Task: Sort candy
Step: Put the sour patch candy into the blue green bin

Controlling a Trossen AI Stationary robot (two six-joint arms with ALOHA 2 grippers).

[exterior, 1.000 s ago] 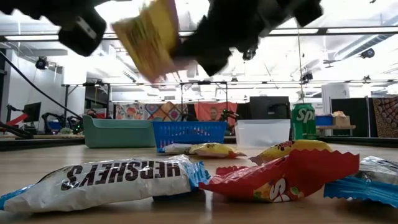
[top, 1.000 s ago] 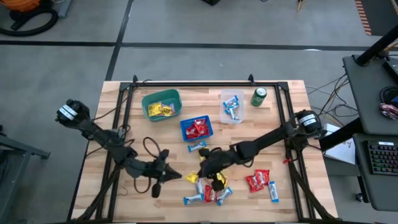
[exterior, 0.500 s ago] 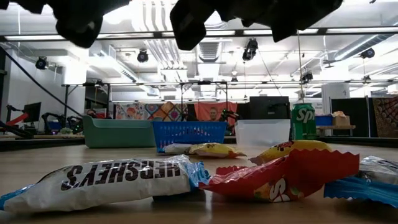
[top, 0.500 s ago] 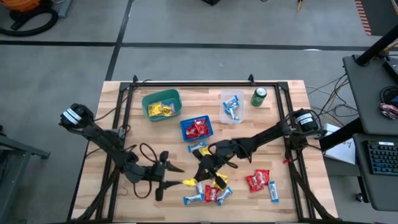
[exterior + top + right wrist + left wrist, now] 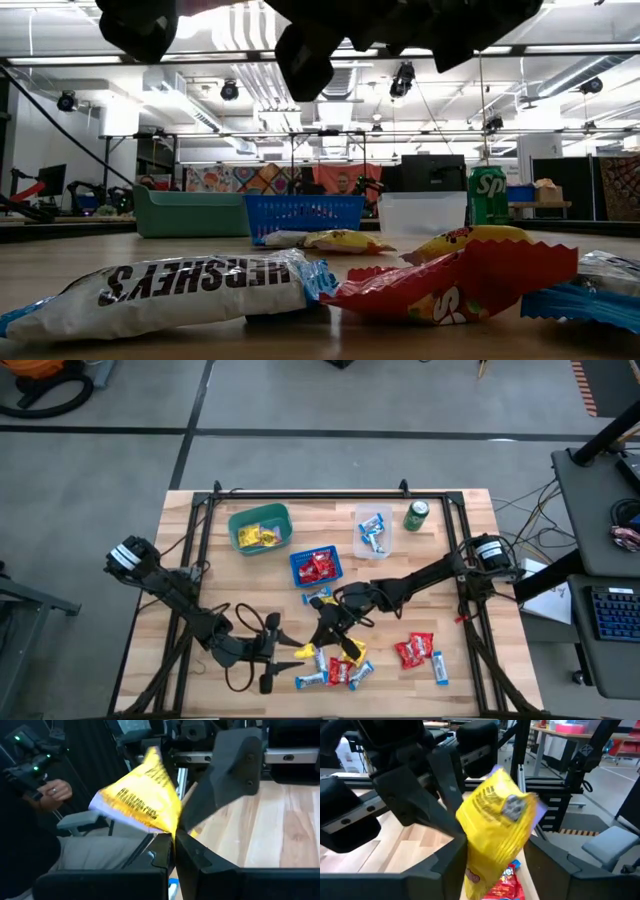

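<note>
Carrying its yellow candy (image 5: 142, 800) to the green basket (image 5: 259, 528), upper left of centre, suits the right pincer (image 5: 330, 632), clamped on it; left pincer (image 5: 283, 652) is closing on the same yellow candy (image 5: 495, 822); lift clear of the pile (image 5: 335, 668).

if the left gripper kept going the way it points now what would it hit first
Likely the right gripper. The left gripper, closing on a yellow candy, points across the pile toward it; depth is unclear.

Red, yellow and blue-white wrapped candy (image 5: 335, 670) lies clustered at the table's near edge.
</note>
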